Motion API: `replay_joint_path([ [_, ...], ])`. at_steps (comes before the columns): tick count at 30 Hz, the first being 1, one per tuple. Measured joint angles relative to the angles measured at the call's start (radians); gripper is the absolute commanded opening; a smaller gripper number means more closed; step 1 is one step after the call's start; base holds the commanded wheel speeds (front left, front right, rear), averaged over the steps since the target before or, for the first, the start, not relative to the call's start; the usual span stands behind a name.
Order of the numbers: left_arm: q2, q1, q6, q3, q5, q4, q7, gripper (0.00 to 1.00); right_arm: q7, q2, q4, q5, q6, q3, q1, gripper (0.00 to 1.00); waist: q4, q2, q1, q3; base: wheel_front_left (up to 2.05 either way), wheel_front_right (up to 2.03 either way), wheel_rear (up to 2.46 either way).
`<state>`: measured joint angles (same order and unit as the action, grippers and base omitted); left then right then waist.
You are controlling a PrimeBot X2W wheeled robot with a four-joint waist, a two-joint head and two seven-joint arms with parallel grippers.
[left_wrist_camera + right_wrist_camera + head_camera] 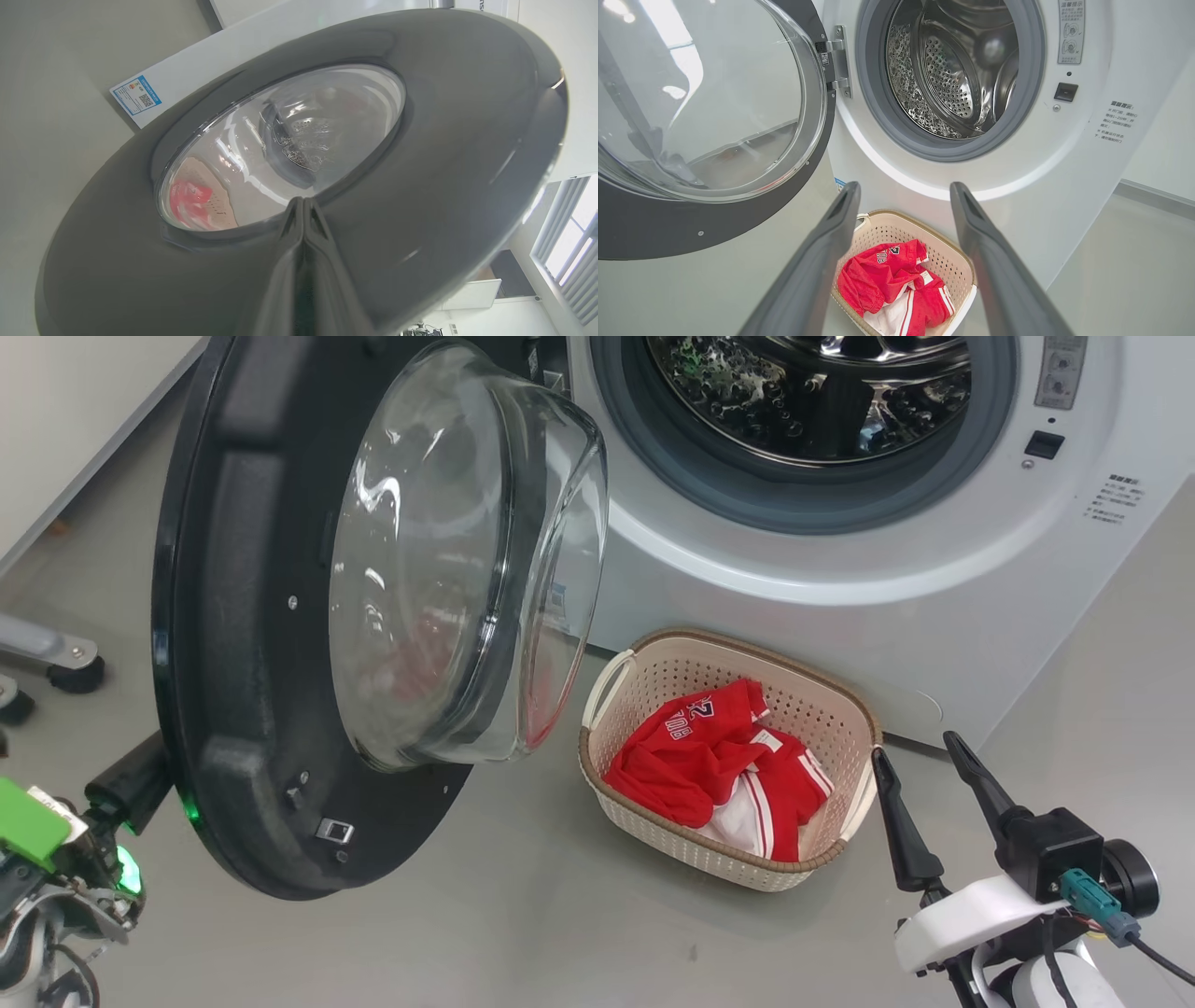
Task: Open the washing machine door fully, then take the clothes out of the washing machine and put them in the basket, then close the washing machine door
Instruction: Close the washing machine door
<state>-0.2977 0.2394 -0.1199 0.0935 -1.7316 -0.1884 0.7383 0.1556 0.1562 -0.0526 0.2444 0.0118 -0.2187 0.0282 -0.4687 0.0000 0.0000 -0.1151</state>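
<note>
Now clothes [709,756] sit in the basket [822,700], drum [952,74] looks empty, so we close the door [243,644] nxt. Our left fingers [292,242], clenched w/ nothing held, point at its outer face, the nearer arm; right fingers [817,261] spread, by basket.

washing machine [840,569] top cut off, label print [1113,499] illegible

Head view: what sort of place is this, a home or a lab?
Likely a lab or test room staged as a laundry corner: a front-loading washing machine on a bare grey floor, a basket of red clothes before it.
</note>
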Motion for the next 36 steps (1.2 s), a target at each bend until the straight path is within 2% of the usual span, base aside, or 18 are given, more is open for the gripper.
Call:
replay_joint_path([
  [18, 0.035, -0.103, 0.000, -0.002, -0.035, 0.210, 0.045, 0.00, 0.017, -0.019, -0.001, 0.001, 0.001, -0.006, -0.011, 1.00, 0.119, 0.0000, 0.0000, -0.020, 0.00, 0.00, 0.00],
  [36, 0.088, -0.128, 0.000, -0.004, -0.036, 0.306, 0.046, 0.00, 0.036, -0.036, -0.004, 0.009, 0.010, -0.006, -0.052, 1.00, 0.304, 0.0000, 0.0000, -0.077, 0.00, 0.00, 0.00],
])
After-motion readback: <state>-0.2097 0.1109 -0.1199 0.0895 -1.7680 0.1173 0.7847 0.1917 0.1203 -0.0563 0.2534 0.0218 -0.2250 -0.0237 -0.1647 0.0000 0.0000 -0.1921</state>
